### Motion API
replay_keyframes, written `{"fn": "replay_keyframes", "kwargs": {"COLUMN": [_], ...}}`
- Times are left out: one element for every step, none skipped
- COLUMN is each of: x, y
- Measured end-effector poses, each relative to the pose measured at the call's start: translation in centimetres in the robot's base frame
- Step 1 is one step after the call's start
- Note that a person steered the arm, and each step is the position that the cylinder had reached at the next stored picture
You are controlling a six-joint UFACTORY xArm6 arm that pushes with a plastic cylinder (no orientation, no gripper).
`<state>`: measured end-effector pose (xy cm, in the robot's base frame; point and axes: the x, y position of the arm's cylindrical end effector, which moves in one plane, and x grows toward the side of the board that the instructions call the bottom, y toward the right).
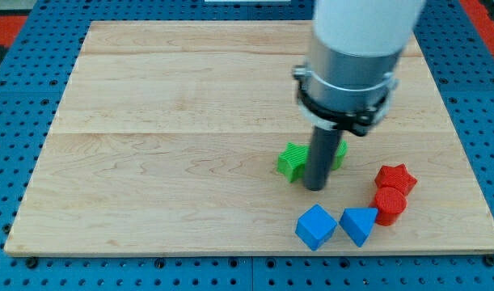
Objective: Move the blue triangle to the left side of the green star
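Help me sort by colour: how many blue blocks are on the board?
2. A blue cube lies near the view's bottom edge; the blue triangle lies just to its right, beside the red cylinder. The arm may hide others.

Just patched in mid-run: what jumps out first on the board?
The big white-and-grey arm dominates the view's top right, my tip hanging between the green star and the green cylinder. Below it toward the view's bottom right cluster a blue cube, blue triangle, red star and red cylinder.
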<state>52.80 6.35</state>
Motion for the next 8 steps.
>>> {"fn": "replay_keyframes", "kwargs": {"x": [-1.1,-1.3,-1.3,-1.4,-1.7,-1.8,-1.8,-0.4], "y": [-2.9,-3.5,-7.2,-8.5,-9.2,-9.0,-8.9,-9.6]}}
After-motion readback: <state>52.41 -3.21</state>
